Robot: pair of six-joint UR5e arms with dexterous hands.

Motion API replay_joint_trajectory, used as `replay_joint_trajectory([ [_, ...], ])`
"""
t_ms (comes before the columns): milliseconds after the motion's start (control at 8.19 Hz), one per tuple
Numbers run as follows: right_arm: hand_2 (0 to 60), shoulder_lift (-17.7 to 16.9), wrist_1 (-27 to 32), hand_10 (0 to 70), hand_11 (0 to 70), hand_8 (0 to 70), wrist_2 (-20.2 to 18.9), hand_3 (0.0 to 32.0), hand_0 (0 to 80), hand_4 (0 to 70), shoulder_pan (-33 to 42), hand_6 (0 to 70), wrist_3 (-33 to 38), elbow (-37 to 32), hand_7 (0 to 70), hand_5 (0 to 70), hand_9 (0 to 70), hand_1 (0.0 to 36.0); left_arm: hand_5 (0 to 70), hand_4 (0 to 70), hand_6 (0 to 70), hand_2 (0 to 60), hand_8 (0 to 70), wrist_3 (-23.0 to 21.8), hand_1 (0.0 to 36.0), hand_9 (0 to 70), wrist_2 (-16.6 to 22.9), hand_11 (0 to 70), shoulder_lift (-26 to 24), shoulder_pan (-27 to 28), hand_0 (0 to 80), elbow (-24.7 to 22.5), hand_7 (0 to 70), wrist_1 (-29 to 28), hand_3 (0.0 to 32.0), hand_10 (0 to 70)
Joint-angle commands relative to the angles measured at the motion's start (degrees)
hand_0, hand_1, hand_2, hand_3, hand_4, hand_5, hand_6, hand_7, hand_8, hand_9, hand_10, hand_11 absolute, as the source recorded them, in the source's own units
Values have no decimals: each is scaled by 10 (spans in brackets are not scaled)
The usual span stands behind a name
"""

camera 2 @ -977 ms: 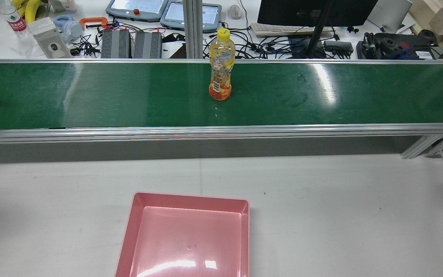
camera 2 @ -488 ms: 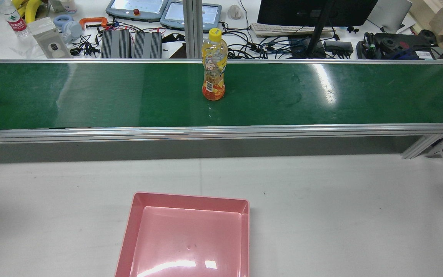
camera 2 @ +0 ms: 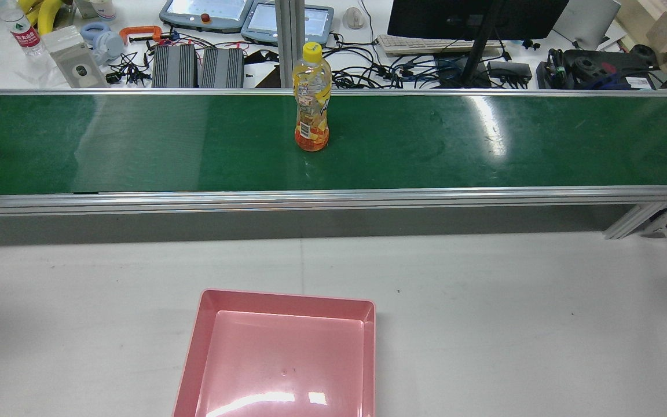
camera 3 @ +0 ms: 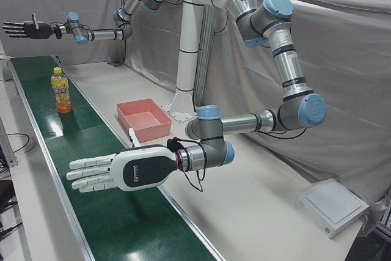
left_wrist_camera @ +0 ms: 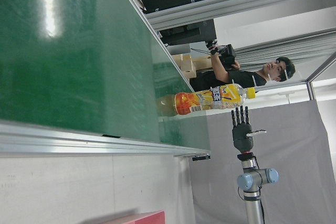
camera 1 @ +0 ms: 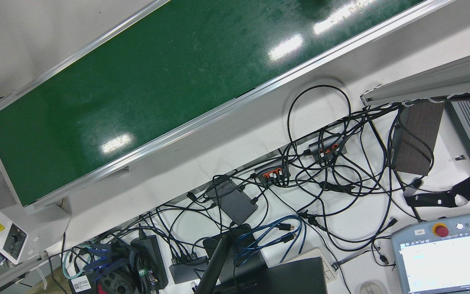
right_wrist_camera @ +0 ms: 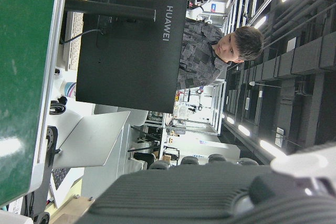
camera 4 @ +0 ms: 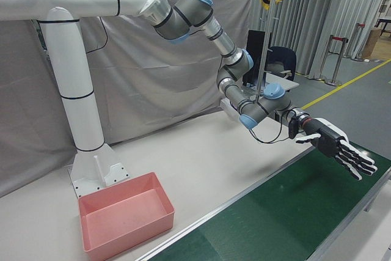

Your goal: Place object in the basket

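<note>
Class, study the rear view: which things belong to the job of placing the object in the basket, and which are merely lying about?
Belong to the job:
- drink bottle, upright on the green conveyor belt
- pink basket, holding nothing

Just lying about:
- monitor
- keyboard
- teach pendants
- orange clamp
- bananas
- water bottle

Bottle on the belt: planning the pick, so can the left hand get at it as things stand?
Likely yes. The bottle stands upright and alone on the belt, and the open left hand hovers over the same belt with nothing between them, though a gap remains.
</note>
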Motion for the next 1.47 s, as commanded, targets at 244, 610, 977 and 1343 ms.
replay_joint_trajectory([
  [244,0,0,0,0,0,0,0,0,0,0,0,0,0,0,0,0,0,0,24,43,0,0,0,1,124,0,-1,88,-11,4,511,-5,0,9,0,47],
  [610,0,0,0,0,0,0,0,0,0,0,0,0,0,0,0,0,0,0,23,48,0,0,0,8,121,0,-1,92,-60,5,515,-5,0,44,0,50],
  [977,0,0,0,0,0,0,0,0,0,0,0,0,0,1,0,0,0,0,21,48,0,0,0,31,120,0,-3,88,-98,40,517,-5,0,84,0,47],
  [1343,0,0,0,0,0,0,0,0,0,0,0,0,0,1,0,0,0,0,16,37,0,0,0,54,112,0,-3,92,-127,74,509,-5,0,97,0,51],
])
